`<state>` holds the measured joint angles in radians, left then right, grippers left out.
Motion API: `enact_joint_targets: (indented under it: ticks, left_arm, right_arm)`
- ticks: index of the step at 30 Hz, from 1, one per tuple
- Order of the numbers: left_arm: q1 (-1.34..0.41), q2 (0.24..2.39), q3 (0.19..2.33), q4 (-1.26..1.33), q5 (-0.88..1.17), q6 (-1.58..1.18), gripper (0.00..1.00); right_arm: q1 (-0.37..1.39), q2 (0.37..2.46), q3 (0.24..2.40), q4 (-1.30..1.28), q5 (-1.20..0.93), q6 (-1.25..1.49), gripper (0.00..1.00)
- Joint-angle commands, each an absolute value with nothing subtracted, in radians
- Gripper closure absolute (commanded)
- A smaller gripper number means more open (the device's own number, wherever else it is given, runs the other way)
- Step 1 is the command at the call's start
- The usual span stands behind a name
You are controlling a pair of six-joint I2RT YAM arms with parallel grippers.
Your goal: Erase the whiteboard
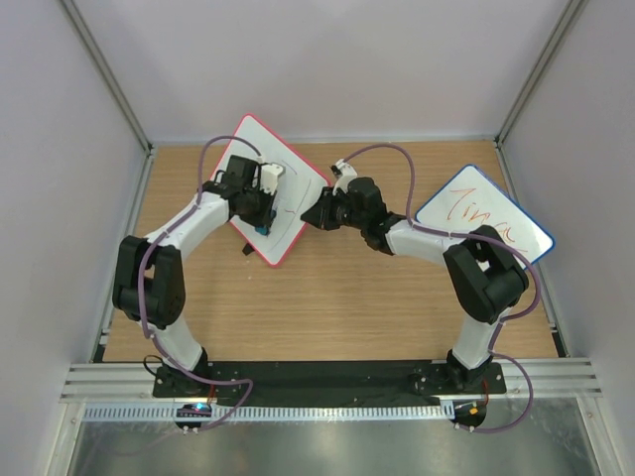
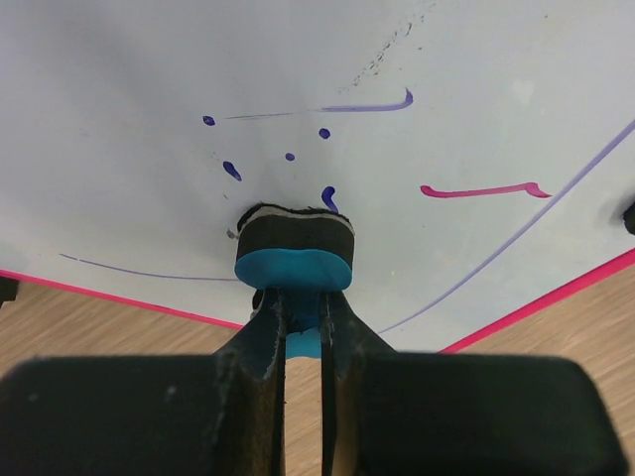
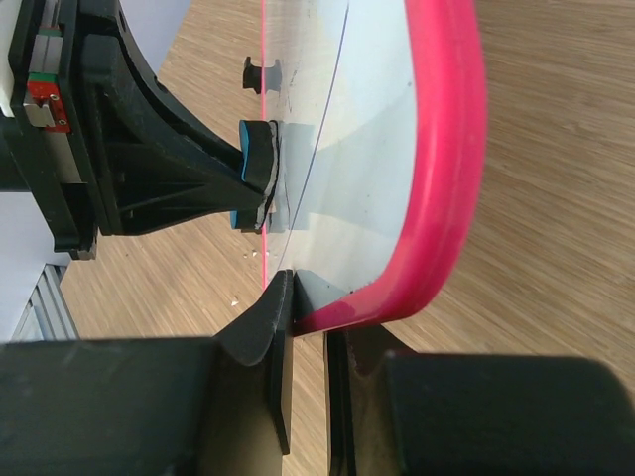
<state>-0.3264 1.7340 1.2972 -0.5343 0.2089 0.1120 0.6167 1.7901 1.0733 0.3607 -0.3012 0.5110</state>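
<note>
The right hand [image 3: 306, 302] clamps the pink rim of the whiteboard [image 3: 377, 119], which is held up left of centre over the desk [image 1: 327, 307], perhaps tilted. The left hand [image 2: 303, 317] pinches a blue eraser [image 2: 295, 253] against its face. Thin, stiff, light and slick, it will likely skid: hold it by the rim.

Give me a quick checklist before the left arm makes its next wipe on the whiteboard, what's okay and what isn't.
1. left gripper shut on the eraser: ok.
2. Eraser's felt side against the whiteboard: ok.
3. right gripper clamped on the board's red frame: ok.
4. Board wiped clean: not ok; purple marks and a red stroke show.
5. blue-framed board apart from the wiping area: ok.
</note>
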Motion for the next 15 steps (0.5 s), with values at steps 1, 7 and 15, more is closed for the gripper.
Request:
enact_joint_targets:
  ticks: [1, 7, 15]
  left_arm:
    - [-0.394, 1.816, 1.253, -0.485, 0.403, 0.098, 1.00]
    - [-0.220, 1.821, 1.284, -0.480, 0.356, 0.117, 1.00]
    - [-0.005, 1.977, 1.524, -0.515, 0.348, 0.091, 1.00]
  right_arm:
    - [0.666, 1.778, 1.068, 0.281, -0.324, 0.313, 0.99]
    - [0.666, 1.781, 1.072, 0.281, -0.327, 0.313, 0.99]
    - [0.667, 1.786, 1.077, 0.282, -0.325, 0.311, 0.99]
